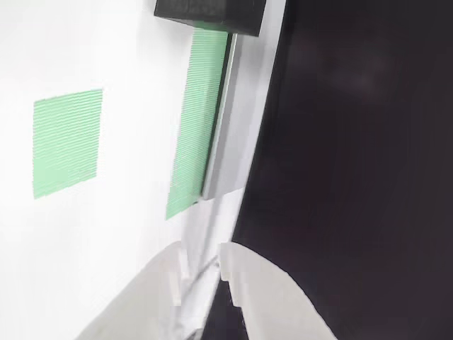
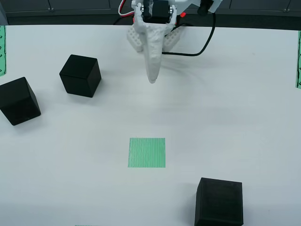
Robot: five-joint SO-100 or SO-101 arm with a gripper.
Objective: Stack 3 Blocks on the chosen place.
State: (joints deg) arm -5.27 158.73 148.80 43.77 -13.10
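White table [image 2: 244,117] bears three blocks [image 2: 80,75], none stacked.

Tabletop [image 2: 244,117]: white, matte, seen from above.
- Green striped square [image 2: 146,152], flat, near centre, nothing on it.
- Black cube [image 2: 81,75], upper left, turned slightly.
- Black cube [image 2: 18,100], at the left edge, near the first, apart from it.
- Black cube [image 2: 219,201], lower right, well apart from the square.
- Green strips at the left edge [image 2: 2,49] and right edge [image 2: 298,59].

View riding on the end effector: green square [image 1: 67,142] and long green strip [image 1: 198,120] lie flat on the white surface.
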